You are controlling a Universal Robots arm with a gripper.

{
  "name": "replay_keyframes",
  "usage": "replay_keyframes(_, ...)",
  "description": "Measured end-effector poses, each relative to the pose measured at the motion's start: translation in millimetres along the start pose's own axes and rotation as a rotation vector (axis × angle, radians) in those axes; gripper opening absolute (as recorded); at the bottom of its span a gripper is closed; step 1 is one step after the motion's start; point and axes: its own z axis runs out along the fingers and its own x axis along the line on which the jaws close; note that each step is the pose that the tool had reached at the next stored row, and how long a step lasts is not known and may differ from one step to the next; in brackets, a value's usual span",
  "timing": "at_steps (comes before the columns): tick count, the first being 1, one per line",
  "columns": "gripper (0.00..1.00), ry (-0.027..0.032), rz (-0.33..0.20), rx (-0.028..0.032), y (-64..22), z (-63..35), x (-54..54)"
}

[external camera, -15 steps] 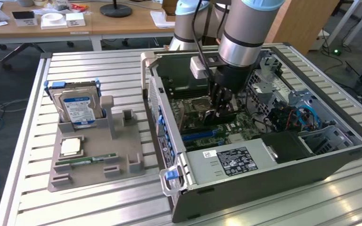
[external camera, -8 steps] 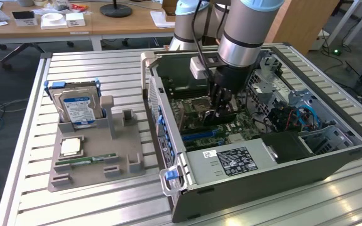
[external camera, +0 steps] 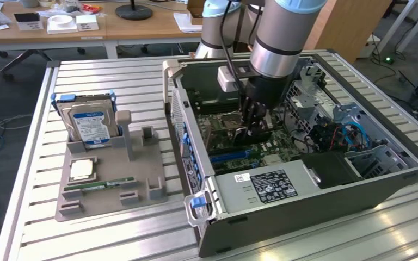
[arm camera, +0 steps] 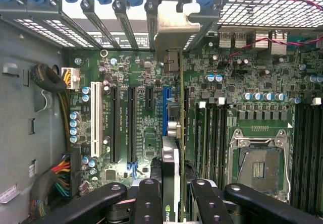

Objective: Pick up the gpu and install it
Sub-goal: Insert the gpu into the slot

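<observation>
Gripper (arm camera: 174,206) clamped on gpu (arm camera: 170,158), held edge-on over motherboard (arm camera: 136,108) inside case (external camera: 303,217); in the exterior view, hard drive (external camera: 91,124) sits at nine o'clock from case.

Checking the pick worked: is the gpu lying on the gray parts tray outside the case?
No: the gpu is clamped edge-on in the gripper, above the motherboard.

Count's coming in: one arm (external camera: 282,32), one gripper (arm camera: 174,188), one gpu (arm camera: 170,163), one open computer case (external camera: 303,212). One grey holder (external camera: 107,198), and on it one hard drive (external camera: 91,126), one processor chip (external camera: 82,169), one RAM stick (external camera: 98,186). On the board, one white slot (arm camera: 96,118), two long black slots (arm camera: 115,123), one blue slot (arm camera: 165,110), one processor socket (arm camera: 259,166)
</observation>
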Motion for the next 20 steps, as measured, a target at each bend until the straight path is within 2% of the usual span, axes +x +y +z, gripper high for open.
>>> replay_keyframes(8,0.27,0.0002,-0.002,0.0027,5.0,1.8,0.7)
replay_keyframes(20,0.27,-0.0001,-0.004,0.0041,5.7,4.4,1.6)
